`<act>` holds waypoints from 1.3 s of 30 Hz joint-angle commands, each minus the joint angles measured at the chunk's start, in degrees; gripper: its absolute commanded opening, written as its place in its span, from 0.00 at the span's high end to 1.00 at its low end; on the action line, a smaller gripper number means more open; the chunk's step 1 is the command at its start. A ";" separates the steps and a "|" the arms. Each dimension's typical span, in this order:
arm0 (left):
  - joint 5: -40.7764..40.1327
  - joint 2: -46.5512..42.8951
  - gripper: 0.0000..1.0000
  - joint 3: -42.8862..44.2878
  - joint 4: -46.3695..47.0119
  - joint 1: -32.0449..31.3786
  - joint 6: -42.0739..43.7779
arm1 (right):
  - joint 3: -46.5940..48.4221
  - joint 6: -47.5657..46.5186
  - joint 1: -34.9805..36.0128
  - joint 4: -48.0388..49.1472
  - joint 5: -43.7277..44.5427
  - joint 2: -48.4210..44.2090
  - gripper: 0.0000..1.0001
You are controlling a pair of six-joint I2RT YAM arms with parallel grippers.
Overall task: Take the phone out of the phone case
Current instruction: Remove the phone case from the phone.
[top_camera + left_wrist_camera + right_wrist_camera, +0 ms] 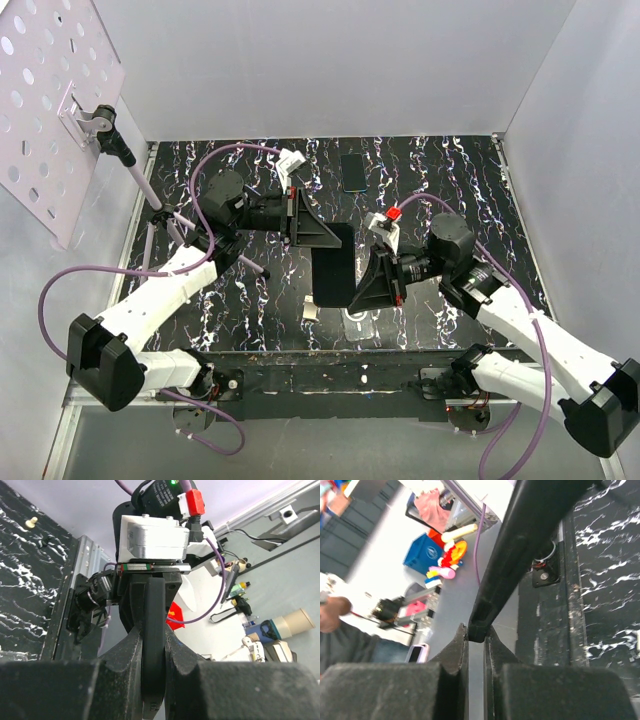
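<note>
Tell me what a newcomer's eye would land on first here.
The black phone case is held up above the middle of the table. It is pinched edge-on between the left gripper at its far end and the right gripper at its near end. Next comes what looks like the phone, lying flat and alone near the far edge.

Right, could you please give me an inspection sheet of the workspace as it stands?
Surface: black marbled table.
Job's things: black phone case held between both grippers; a dark phone lies flat near the far edge, apart from it.
Clutter: pale scrap and glassy piece near the front edge, too small to identify.
Grippers: left gripper and right gripper both shut on the case's edges.
Cables: purple cables loop over both arms.
Surroundings: white walls; perforated panel at left.
</note>
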 commanded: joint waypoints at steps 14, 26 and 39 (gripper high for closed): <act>6.89 3.24 1.00 1.05 27.57 -0.85 -24.16 | 33.64 -49.37 2.95 -30.15 16.79 16.32 0.99; 4.43 21.86 1.00 11.68 58.77 1.70 -51.83 | 32.52 -58.61 2.86 -21.82 45.89 15.28 0.99; -4.43 20.40 1.00 7.92 39.94 6.96 -38.45 | 33.31 -41.25 2.07 -20.03 80.33 18.79 0.83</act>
